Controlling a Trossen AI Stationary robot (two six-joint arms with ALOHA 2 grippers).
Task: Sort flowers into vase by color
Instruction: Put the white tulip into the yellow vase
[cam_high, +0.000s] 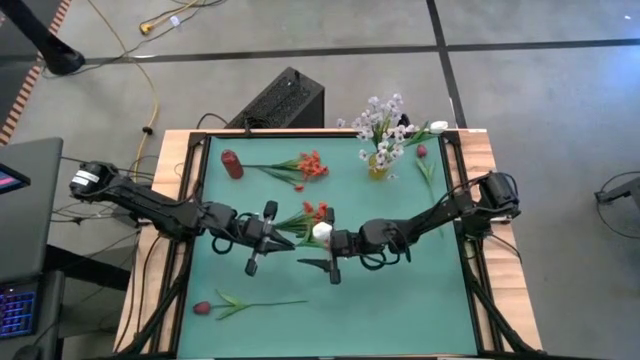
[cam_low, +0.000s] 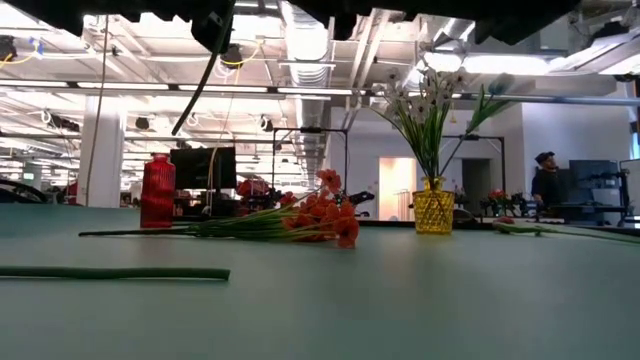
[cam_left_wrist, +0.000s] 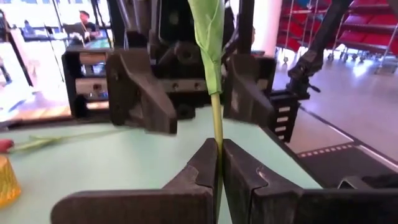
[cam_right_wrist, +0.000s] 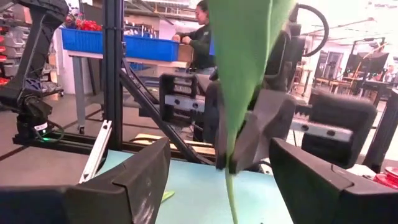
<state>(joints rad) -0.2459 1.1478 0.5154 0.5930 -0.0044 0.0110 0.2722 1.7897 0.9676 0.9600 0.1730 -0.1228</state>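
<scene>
My left gripper (cam_left_wrist: 219, 155) is shut on the green stem of a white-bud flower (cam_high: 321, 232), held above the table's middle. My right gripper (cam_right_wrist: 219, 149) faces it from the right, open, one finger on each side of the flower's leaf (cam_right_wrist: 242, 62) and touching nothing. A yellow vase (cam_high: 379, 168) at the far right holds white sprays (cam_high: 385, 118). The red vase (cam_high: 232, 164) stands at the far left. Two red-orange flowers (cam_high: 312, 165) (cam_high: 316, 211) and a dark red bud (cam_high: 203, 308) lie flat on the mat. My left gripper pinches the stem (cam_left_wrist: 217, 134) between its two fingers, just short of the leaf. The fingers are level and come from the table's left, and the stem runs up and down across them. The flower sticks up, clear of the table.
Another dark red bud (cam_high: 422, 152) lies at the far right next to the yellow vase, and a white bud leans out of the vase. A black box (cam_high: 285, 98) stands beyond the far edge. Wooden rails border the green mat (cam_high: 400, 300), which is bare at the near right.
</scene>
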